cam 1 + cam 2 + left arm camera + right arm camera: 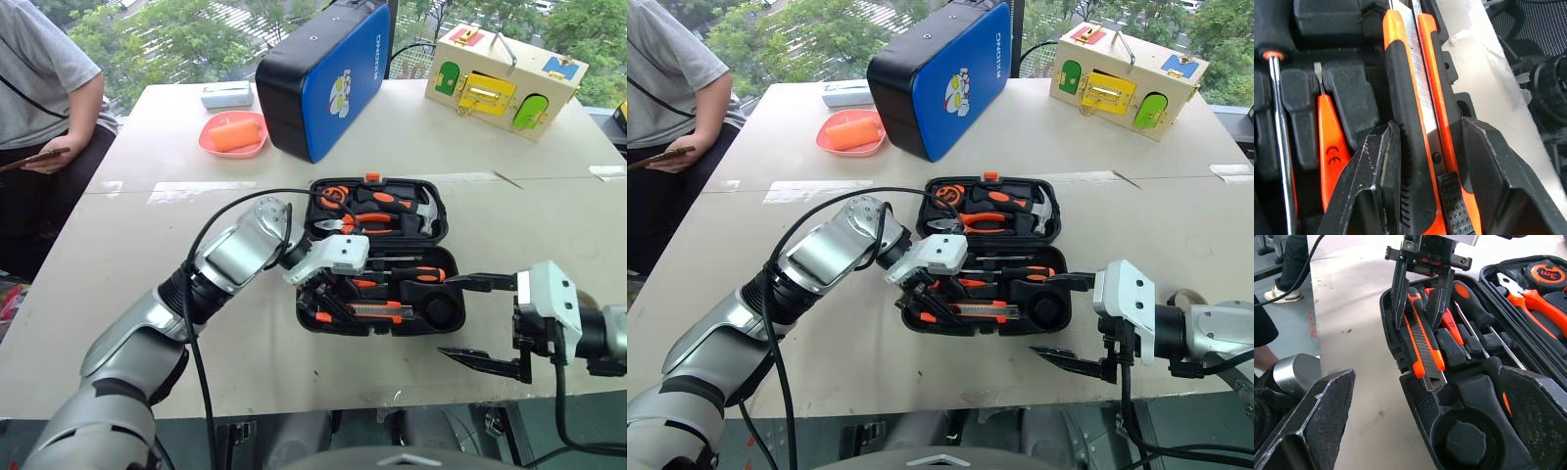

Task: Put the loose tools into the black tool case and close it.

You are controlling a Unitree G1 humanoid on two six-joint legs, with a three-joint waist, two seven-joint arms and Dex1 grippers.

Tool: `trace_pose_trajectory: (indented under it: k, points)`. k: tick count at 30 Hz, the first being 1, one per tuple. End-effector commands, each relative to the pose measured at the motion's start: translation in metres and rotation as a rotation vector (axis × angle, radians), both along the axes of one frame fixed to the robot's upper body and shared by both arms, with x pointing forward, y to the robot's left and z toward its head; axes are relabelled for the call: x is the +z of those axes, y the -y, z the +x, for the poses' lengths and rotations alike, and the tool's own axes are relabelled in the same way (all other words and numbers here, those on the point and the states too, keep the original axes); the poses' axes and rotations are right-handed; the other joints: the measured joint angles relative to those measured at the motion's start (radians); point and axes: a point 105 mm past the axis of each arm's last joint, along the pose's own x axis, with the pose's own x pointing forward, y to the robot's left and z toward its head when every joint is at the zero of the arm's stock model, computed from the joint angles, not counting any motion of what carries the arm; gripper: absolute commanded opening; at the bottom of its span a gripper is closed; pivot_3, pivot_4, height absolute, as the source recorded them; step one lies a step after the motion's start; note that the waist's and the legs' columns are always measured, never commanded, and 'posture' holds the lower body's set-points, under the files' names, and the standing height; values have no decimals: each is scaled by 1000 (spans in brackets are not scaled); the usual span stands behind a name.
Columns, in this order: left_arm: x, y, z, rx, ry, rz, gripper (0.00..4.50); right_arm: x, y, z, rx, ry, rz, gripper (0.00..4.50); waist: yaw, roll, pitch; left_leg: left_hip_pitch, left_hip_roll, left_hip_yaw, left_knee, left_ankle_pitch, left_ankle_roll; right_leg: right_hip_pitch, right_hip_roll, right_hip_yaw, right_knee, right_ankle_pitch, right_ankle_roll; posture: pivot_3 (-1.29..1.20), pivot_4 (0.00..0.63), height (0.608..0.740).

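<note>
The black tool case lies open mid-table, its lid at the back holding a hammer, pliers and a tape measure. My left gripper hangs over the front half's left end, open around the orange-black utility knife, which lies along the near edge of the tray. Beside the knife rest a slim orange screwdriver and a black-and-orange-handled screwdriver in their recesses. Nothing sits in the round recess at the right end. My right gripper stands open just right of the case, with nothing between its fingers.
A larger blue-and-black case stands behind the tool case. A pink plate and a small white box lie back left, a wooden latch box back right. A person sits at the table's left side.
</note>
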Motion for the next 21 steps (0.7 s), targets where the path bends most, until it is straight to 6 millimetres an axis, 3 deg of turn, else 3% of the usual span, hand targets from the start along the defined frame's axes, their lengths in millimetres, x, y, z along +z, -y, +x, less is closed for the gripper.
trace_pose_trajectory:
  k: [1, 6, 8, 12, 17, 21]
  points:
    - [10, 6, -8, -32, -14, -29, 1555, 5, -1, 2, 6, 34, 2, 4500, 0, 0, 0, 0, 0, 0, 0, 0, 0, 0, 0, 0, 0, 0, 0, 0, 150, 735]
    - [4, 5, -5, -24, 5, -28, 1555, 5, -4, 5, 15, 36, 11, 4500, 1, 0, 0, 0, 0, 0, 0, 0, 0, 0, 0, 0, 0, 0, 0, 0, 150, 735]
    - [6, 5, -5, -26, 5, -42, 2578, 6, -5, 6, 16, 36, 13, 4500, 0, 0, 0, 0, 0, 0, 0, 0, 0, 0, 0, 0, 0, 0, 0, 0, 150, 735]
    - [29, 1, -9, -31, -30, -106, 4294, 5, -6, 7, 26, 32, 13, 4500, 2, 0, 0, 0, 0, 0, 0, 0, 0, 0, 0, 0, 0, 0, 0, 0, 150, 735]
    - [52, -8, -5, 6, -32, -168, 4414, 5, -4, 9, 26, 29, 9, 4500, -3, 0, 0, 0, 0, -1, 1, 0, 0, 1, 0, -1, 0, 0, 0, 0, 150, 735]
    - [50, -10, 2, 29, 2, -174, 4414, 5, -5, 11, 28, 31, 8, 4500, -2, 0, 0, 0, 0, -1, 1, 0, 0, 1, 0, -1, 0, 0, 0, 0, 150, 735]
